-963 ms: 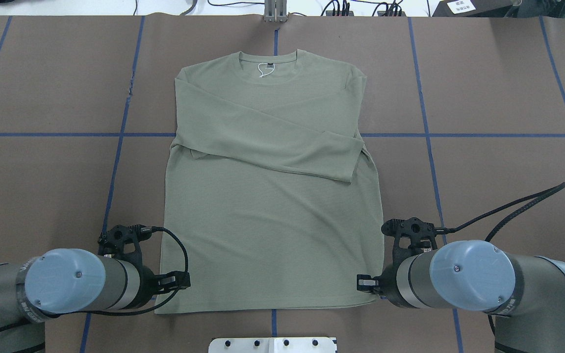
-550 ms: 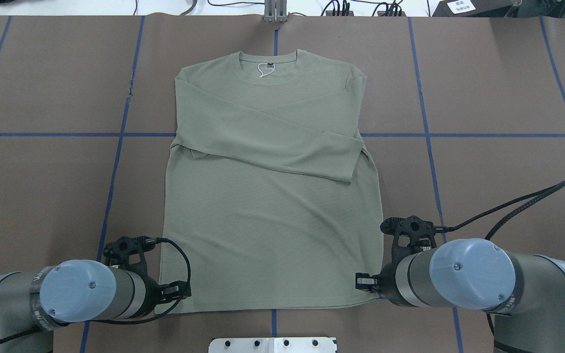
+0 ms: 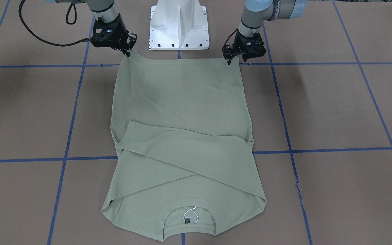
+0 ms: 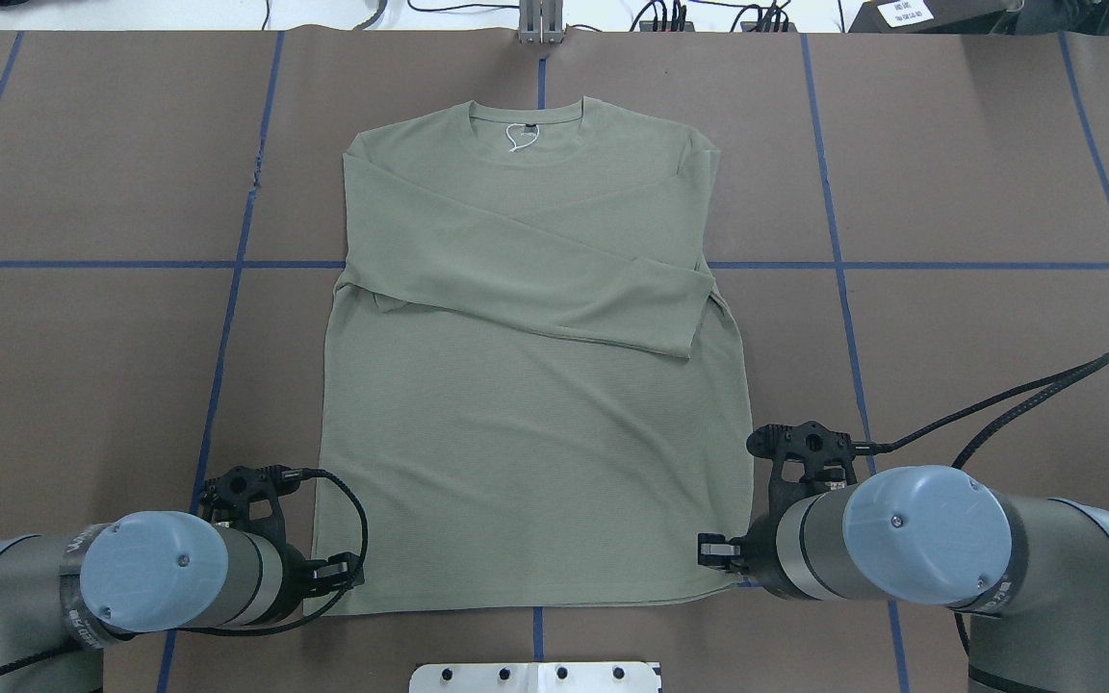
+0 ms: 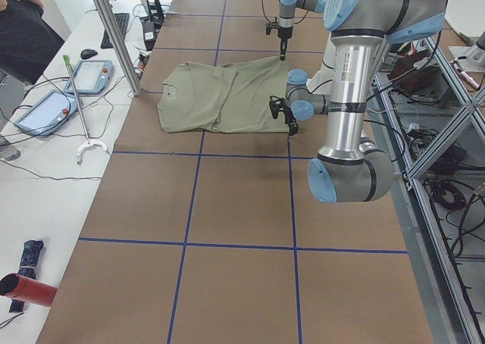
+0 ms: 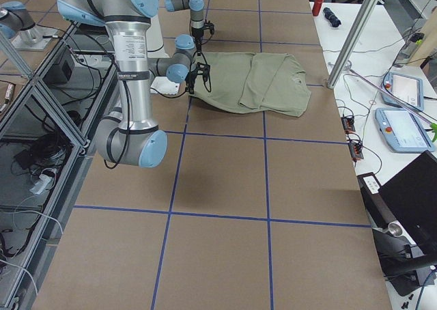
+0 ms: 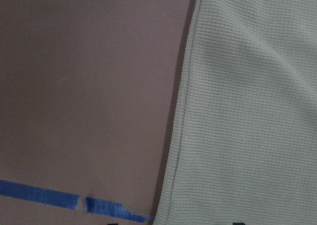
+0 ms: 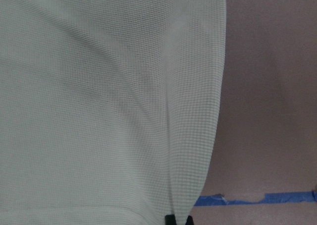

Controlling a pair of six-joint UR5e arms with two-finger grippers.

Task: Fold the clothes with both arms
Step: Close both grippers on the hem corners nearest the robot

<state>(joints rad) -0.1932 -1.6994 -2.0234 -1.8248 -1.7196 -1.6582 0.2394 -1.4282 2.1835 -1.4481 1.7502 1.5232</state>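
While both arms sit at the bottom hem, what matters most is which way the sage-green long-sleeved knit shirt [image 4: 526,433] runs. Its long way goes straight out from the two end effectors, hem close and neck far. Each arm is just as near to its own corner, but the right one leads.

The black two-finger right end effector [image 3: 128,52] looks pinched shut on the hem corner right under it. Its wrist view shows the two tips almost together at the cloth edge. The black two-finger left end effector [image 3: 230,60] is at the other hem corner. Its tips look spread apart, one on each side of the shirt's edge, so I think it is open and has not grabbed yet.

Between the two end effectors the hem rises off the brown paper surface [image 4: 949,192] toward the right one. Further out from them the body is smooth. Beyond that, both sleeves [image 4: 535,279] are folded across the chest. Farthest away is the round neck with its white string tag [image 4: 519,138].

I think the next step is for the left one to close. Then both can lift the hem and carry it out toward the neck.
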